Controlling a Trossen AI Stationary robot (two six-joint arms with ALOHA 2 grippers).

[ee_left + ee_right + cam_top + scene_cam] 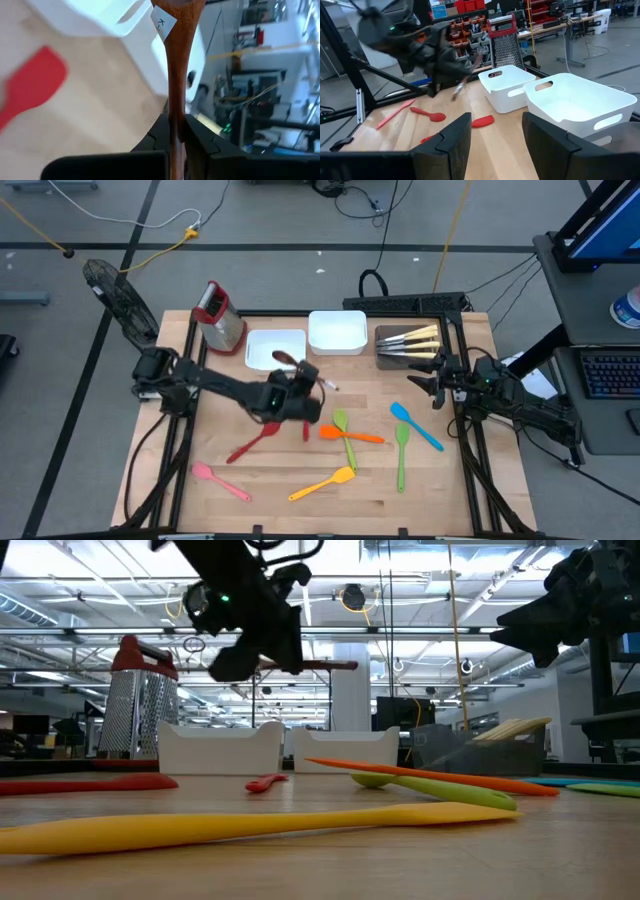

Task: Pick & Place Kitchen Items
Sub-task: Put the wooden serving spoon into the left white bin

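My left gripper (303, 376) is shut on a brown wooden spoon (175, 75), high above the table in the low view (255, 645). The spoon's broad end (284, 358) is over the near right part of a white tray (262, 340). Its handle tip (330, 385) sticks out toward the table's right. My right gripper (496, 145) is open and empty, in the air at the right (432, 385), near the dark tray of pale-handled knives (408, 345). My left gripper pinches the spoon's handle (176, 112) between its two fingers, about midway along it. The fingers lie across the handle. A white label (162, 22) hangs near the handle tip. The spoon is lifted clear and lies about level in the low view (315, 665).
On the wood lie a red spoon (255, 442), a pink spatula (220, 480), a yellow spatula (322, 485), green (343, 435) and orange (352, 436) utensils, a green spoon (401, 450) and a blue one (415, 425). A second white tray (337, 332) and a red-topped grater (222, 315) stand at the far side.
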